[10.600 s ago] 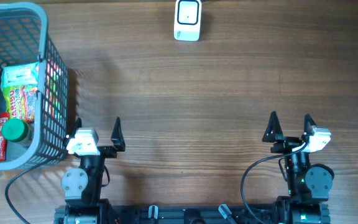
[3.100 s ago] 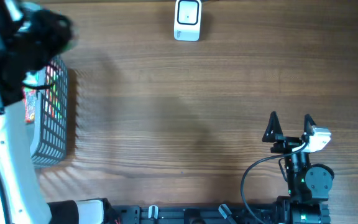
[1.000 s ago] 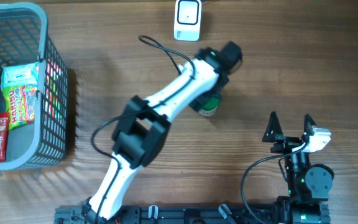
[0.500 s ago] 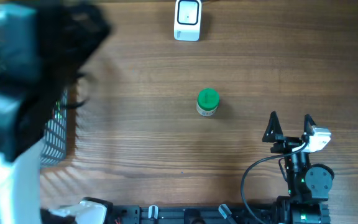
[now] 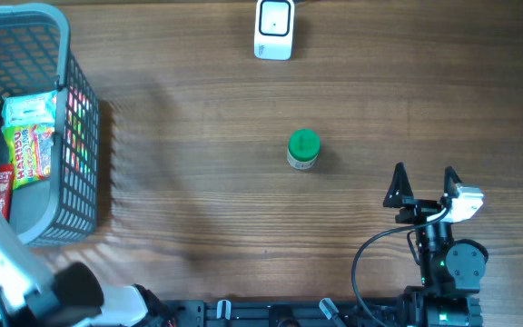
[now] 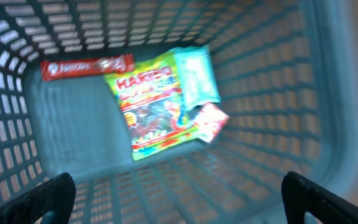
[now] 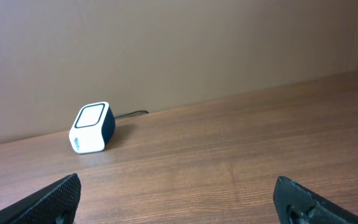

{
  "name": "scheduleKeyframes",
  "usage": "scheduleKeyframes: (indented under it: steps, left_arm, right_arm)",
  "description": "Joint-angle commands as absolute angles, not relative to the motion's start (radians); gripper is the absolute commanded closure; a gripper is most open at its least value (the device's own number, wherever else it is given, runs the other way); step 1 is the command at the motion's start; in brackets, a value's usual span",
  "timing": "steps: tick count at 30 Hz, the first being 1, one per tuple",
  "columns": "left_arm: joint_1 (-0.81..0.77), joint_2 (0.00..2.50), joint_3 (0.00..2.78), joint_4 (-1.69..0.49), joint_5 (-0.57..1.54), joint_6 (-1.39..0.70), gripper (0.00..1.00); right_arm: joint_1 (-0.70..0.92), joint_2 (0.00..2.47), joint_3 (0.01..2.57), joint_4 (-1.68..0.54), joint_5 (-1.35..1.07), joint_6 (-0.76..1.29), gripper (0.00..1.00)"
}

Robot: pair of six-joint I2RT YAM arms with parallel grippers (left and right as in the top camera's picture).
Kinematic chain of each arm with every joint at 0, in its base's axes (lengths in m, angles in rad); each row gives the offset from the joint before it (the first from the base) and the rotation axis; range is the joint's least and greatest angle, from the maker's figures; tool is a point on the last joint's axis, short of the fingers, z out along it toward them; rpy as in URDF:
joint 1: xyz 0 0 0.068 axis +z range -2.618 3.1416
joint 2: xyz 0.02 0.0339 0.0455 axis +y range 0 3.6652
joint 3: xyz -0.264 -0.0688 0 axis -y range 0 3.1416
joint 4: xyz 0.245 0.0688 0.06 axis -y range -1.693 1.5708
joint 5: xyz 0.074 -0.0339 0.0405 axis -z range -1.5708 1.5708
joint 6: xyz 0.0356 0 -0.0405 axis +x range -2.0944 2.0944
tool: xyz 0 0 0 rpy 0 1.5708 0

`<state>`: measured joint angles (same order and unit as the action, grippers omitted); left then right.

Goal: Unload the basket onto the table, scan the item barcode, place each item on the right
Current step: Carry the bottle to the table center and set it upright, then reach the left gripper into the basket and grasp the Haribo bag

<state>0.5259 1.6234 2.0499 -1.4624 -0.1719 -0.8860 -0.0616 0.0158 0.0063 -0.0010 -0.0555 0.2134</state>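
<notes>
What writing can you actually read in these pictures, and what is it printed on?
"HARIBO": red letters on the yellow-green sweets bag in the basket; blurred, but legible.
red bar: white lettering, too blurred to read.
pale green packet: nothing legible.
scanner: small mark low on its side, too small to read.
green-capped bottle: label too small to read.

Wooden table (image 5: 198, 109), grey basket (image 5: 80, 182) at left edge, green-lidded jar (image 5: 303, 149) mid-table, white scanner (image 5: 273, 29) at far edge

Jaws wide on both: left tool (image 6: 179, 202) aimed downward, empty; right tool (image 5: 423, 177) low by base, empty.
</notes>
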Motion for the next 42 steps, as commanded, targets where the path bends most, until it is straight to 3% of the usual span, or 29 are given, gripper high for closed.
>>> scheduleKeyframes:
  steps: [1, 17, 26, 27, 28, 29, 30, 32, 37, 42]
  left_arm:
    - [0.561, 1.719, 1.981, -1.438, -0.137, -0.935, 0.00]
    - [0.563, 2.089, 1.768, -1.143, -0.083, -0.979, 0.00]
    - [0.562, 2.125, 1.582, -0.977, -0.078, -0.981, 0.00]
    - [0.562, 2.125, 1.567, -0.972, -0.079, -0.981, 0.07]
    - [0.562, 2.125, 1.559, -0.973, -0.079, -0.981, 0.22]
    - [0.562, 2.125, 1.557, -0.980, -0.079, -0.980, 0.49]
    - [0.562, 2.124, 1.557, -0.986, -0.078, -0.975, 0.69]
    - [0.564, 2.119, 1.557, -1.005, -0.078, -0.973, 0.96]
    - [0.565, 2.028, 1.558, -1.040, -0.079, -0.973, 0.96]
    - [0.565, 1.762, 1.564, -1.044, -0.079, -0.973, 0.96]
  right_arm:
    - [-0.058, 0.014, 0.005, 0.001, -0.046, 0.202, 0.00]
    - [-0.058, 0.014, 0.005, 0.001, -0.046, 0.202, 0.00]
    - [-0.058, 0.014, 0.005, 0.001, -0.046, 0.202, 0.00]
    - [-0.058, 0.014, 0.005, 0.001, -0.046, 0.202, 0.00]
    - [-0.058, 0.014, 0.005, 0.001, -0.046, 0.202, 0.00]
    - [-0.058, 0.014, 0.005, 0.001, -0.046, 0.202, 0.00]
    - [-0.058, 0.014, 0.005, 0.001, -0.046, 0.203, 0.01]
    - [-0.058, 0.014, 0.005, 0.001, -0.046, 0.202, 0.00]
    - [-0.058, 0.014, 0.005, 0.001, -0.046, 0.203, 0.00]
    - [-0.058, 0.014, 0.005, 0.001, -0.046, 0.202, 0.00]
